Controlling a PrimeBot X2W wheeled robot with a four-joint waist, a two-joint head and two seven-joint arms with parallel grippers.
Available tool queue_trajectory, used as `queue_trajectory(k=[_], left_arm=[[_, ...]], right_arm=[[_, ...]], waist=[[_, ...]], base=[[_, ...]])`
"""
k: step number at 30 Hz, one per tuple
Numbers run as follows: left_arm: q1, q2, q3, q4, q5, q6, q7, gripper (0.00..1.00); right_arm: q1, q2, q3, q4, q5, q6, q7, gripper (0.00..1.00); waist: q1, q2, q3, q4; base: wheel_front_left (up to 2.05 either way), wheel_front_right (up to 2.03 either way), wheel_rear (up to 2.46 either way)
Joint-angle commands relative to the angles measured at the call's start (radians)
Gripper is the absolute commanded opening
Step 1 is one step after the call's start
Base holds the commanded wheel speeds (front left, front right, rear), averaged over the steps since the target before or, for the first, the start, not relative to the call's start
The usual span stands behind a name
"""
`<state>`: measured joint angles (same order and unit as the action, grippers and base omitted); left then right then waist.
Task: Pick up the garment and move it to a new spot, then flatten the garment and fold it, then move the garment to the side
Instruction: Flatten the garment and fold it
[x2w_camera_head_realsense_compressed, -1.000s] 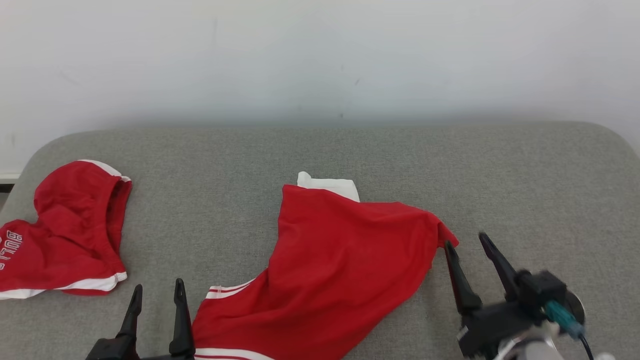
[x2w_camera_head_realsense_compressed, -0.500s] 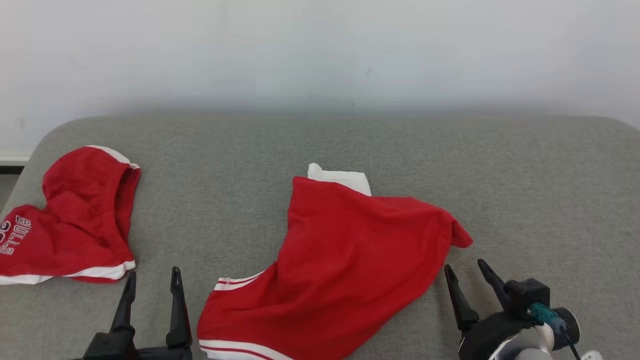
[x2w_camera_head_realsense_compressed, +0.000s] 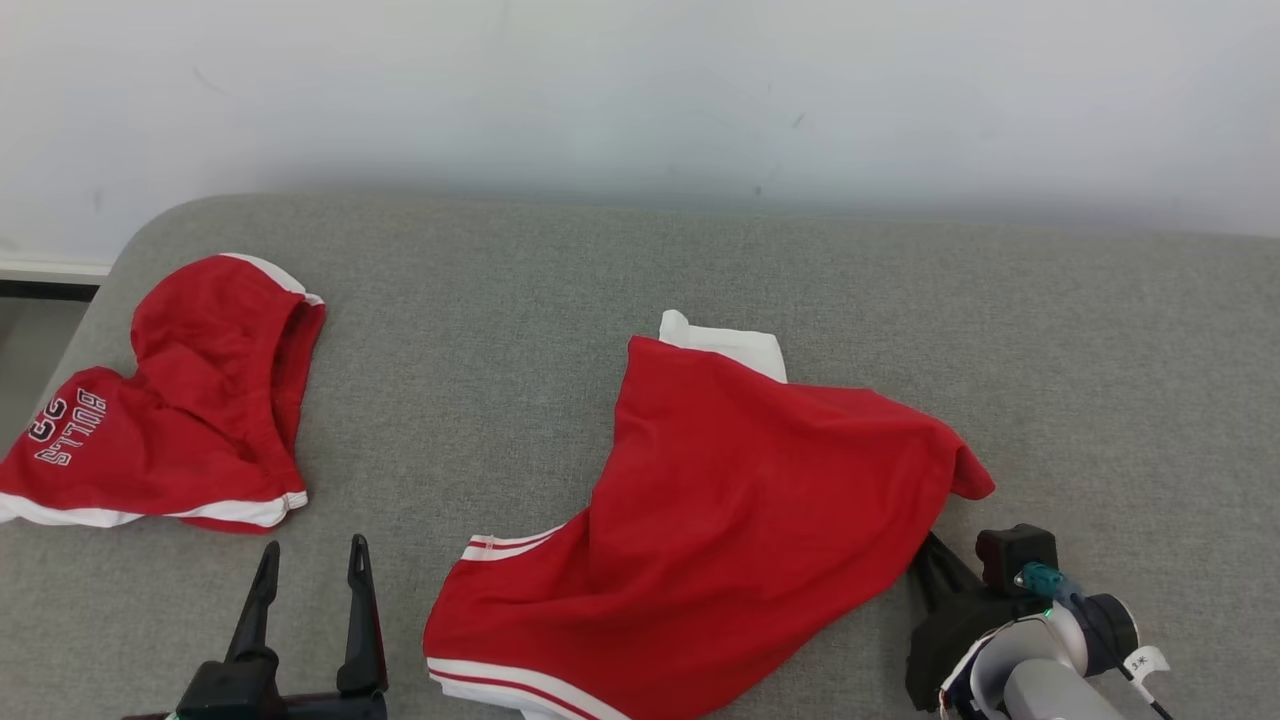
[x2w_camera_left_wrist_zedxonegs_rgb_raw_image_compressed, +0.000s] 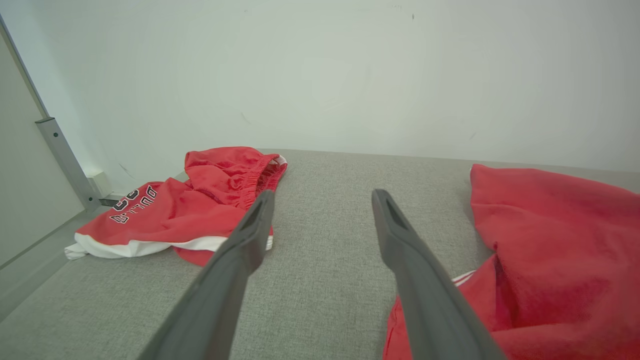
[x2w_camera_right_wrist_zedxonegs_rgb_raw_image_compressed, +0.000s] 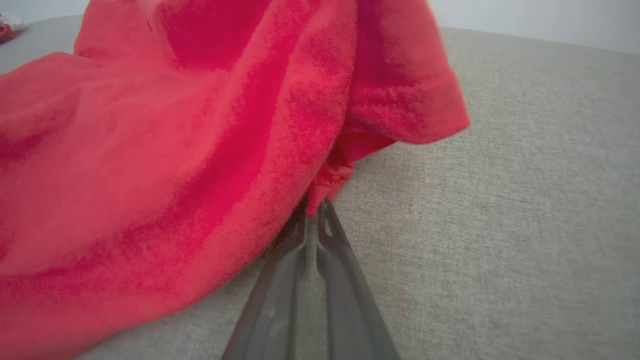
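One pinch set; pickup step in hand.
Head view: garment (x2w_camera_head_realsense_compressed: 740, 500) lies mid-bench (x2w_camera_head_realsense_compressed: 1100, 330), crumpled. Left wrist view: left hand (x2w_camera_left_wrist_zedxonegs_rgb_raw_image_compressed: 322, 195) spread, empty, beside it. Right wrist view: right hand (x2w_camera_right_wrist_zedxonegs_rgb_raw_image_compressed: 315, 210) pinches its edge; next, I judge, a steady lift.

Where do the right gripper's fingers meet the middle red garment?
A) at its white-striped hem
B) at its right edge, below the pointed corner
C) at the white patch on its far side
B: the right gripper is pinched shut on the red garment at that edge, under the corner flap.
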<state>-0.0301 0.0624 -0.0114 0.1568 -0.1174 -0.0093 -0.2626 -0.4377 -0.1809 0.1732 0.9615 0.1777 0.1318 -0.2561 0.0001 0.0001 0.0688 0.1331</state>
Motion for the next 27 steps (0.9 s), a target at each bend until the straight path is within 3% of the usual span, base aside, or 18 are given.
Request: queue_trajectory(k=[1,5,12,17,22,26,27], left_arm=[[-0.007,0.002,0.006,0.005,-0.006,-0.001,-0.003,1.00],[0.011,-0.001,0.010,0.006,-0.012,0.006,-0.003,1.00],[0.037,-0.005,0.017,0.002,-0.034,0.012,-0.003,1.00],[0.049,-0.006,0.021,-0.001,-0.032,0.013,-0.003,1.00],[0.048,-0.007,0.027,-0.004,-0.034,0.012,-0.003,1.00],[0.040,-0.008,0.026,0.002,-0.036,0.006,-0.003,1.00],[0.040,-0.009,0.026,0.002,-0.036,0.007,-0.003,1.00]], right_arm=[[-0.015,-0.009,0.001,0.014,0.011,-0.002,-0.008,0.00],[-0.012,-0.037,-0.006,-0.027,0.015,-0.002,-0.010,0.00],[0.129,-0.118,-0.033,-0.280,0.019,-0.002,-0.008,0.00],[0.268,-0.167,-0.116,-0.456,0.029,-0.002,-0.008,0.00],[0.407,-0.149,-0.190,-0.608,0.043,-0.002,0.058,0.00],[0.455,-0.139,-0.218,-0.663,0.045,-0.002,0.095,0.00],[0.464,-0.135,-0.225,-0.678,0.045,-0.002,0.101,0.20]], waist=[[-0.0001,-0.0001,-0.004,-0.004],[-0.0001,-0.0001,-0.021,-0.025],[-0.0001,-0.0001,-0.046,-0.078],[-0.0001,-0.0001,-0.050,-0.115],[-0.0001,-0.0001,-0.045,-0.136],[-0.0001,-0.0001,-0.041,-0.139],[-0.0001,-0.0001,-0.040,-0.141]], base=[[0.00,0.00,0.00],[0.00,0.00,0.00],[0.00,0.00,0.00],[0.00,0.00,0.00],[0.00,0.00,0.00],[0.00,0.00,0.00],[0.00,0.00,0.00]])
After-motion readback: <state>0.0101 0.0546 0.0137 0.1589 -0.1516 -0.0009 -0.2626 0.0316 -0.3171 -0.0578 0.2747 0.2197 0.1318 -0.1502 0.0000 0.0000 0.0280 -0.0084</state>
